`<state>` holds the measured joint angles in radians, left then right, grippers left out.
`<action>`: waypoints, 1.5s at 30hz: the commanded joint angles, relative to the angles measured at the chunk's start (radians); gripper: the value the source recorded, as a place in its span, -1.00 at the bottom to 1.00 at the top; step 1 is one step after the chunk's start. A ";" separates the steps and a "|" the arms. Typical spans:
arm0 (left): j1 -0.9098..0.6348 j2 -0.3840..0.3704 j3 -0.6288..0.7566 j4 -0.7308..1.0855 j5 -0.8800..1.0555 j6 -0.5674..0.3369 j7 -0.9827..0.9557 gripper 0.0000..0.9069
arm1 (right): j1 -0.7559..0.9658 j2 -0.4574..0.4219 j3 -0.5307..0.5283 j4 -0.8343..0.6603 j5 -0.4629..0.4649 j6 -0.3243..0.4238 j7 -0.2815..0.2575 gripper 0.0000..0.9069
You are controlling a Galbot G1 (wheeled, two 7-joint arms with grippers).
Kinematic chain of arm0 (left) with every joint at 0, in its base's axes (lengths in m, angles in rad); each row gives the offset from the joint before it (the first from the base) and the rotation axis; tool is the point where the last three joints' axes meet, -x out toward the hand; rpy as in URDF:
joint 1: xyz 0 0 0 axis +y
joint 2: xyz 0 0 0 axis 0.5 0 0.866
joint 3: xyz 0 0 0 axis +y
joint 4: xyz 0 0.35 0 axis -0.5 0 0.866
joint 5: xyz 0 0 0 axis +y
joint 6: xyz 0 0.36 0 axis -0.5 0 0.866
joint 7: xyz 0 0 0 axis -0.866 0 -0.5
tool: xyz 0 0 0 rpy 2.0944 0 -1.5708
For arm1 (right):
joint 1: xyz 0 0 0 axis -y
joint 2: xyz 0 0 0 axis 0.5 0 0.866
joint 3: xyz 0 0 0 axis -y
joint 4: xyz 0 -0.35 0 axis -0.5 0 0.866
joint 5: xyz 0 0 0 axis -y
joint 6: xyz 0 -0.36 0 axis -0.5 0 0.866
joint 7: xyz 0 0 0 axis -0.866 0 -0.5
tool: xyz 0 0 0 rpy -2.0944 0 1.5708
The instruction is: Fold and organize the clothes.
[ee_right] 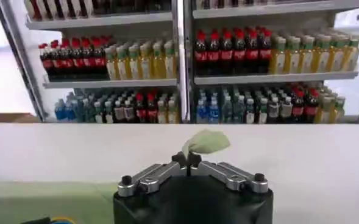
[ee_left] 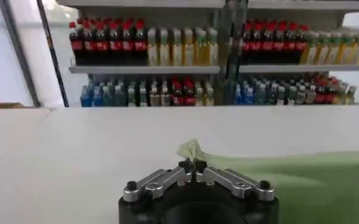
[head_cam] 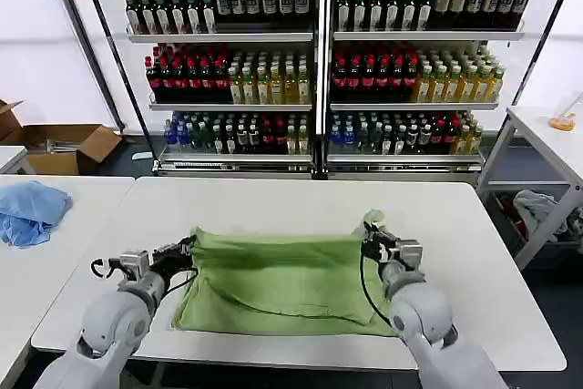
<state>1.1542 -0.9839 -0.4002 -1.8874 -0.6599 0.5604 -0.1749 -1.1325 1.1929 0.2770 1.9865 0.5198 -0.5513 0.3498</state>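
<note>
A light green T-shirt (head_cam: 278,281) lies on the white bench (head_cam: 474,252), folded into a broad, roughly rectangular shape with its long edges running side to side. It sits in the front half of the bench, its near edge close to the bench's front rim.

The left hand (head_cam: 189,246) is at the shirt's far left corner, its fingers pressed together on a pinch of green fabric. In the left wrist view the left hand (ee_left: 192,165) holds a small peak of cloth that stands up between the fingertips, with the rest of the shirt (ee_left: 307,182) spreading away across the bench.

The right hand (head_cam: 370,245) is at the far right corner, likewise pinching the shirt. A small flap of fabric sticks up just beyond it. In the right wrist view the right hand (ee_right: 186,159) grips that corner, and a curl of the shirt (ee_right: 206,141) rises above the closed fingertips.

Both corners are lifted well off the bench, while the middle and near part of the shirt lie flat.

A light blue cloth (head_cam: 29,210) lies bunched on a neighbouring table to the left. Shelves (head_cam: 314,36) of bottles stand behind the bench.
</note>
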 commanded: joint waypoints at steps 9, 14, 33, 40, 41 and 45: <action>0.137 0.055 -0.018 -0.048 0.044 -0.004 0.029 1.00 | -0.187 0.106 0.054 0.026 -0.201 0.006 -0.028 1.00; 0.169 0.062 -0.038 -0.061 0.079 -0.025 0.029 1.00 | -0.208 0.141 0.057 0.030 -0.277 0.037 -0.047 1.00; 0.318 -0.011 -0.134 -0.206 0.153 -0.246 -0.085 1.00 | -0.305 0.146 0.061 0.145 -0.428 0.183 -0.068 1.00; 0.334 -0.130 -0.086 -0.179 0.295 -0.263 -0.081 1.00 | -0.319 0.105 0.087 0.161 -0.424 0.205 -0.063 1.00; 0.331 -0.142 -0.081 -0.173 0.301 -0.262 -0.082 1.00 | -0.319 0.099 0.087 0.161 -0.421 0.205 -0.062 1.00; 0.299 -0.195 -0.053 -0.121 0.299 -0.243 -0.085 1.00 | -0.319 0.072 0.086 0.158 -0.418 0.204 -0.058 1.00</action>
<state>1.4526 -1.0461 -0.4925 -2.0521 -0.4565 0.3504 -0.2410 -1.4335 1.2971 0.3550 2.1271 0.1268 -0.3711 0.2916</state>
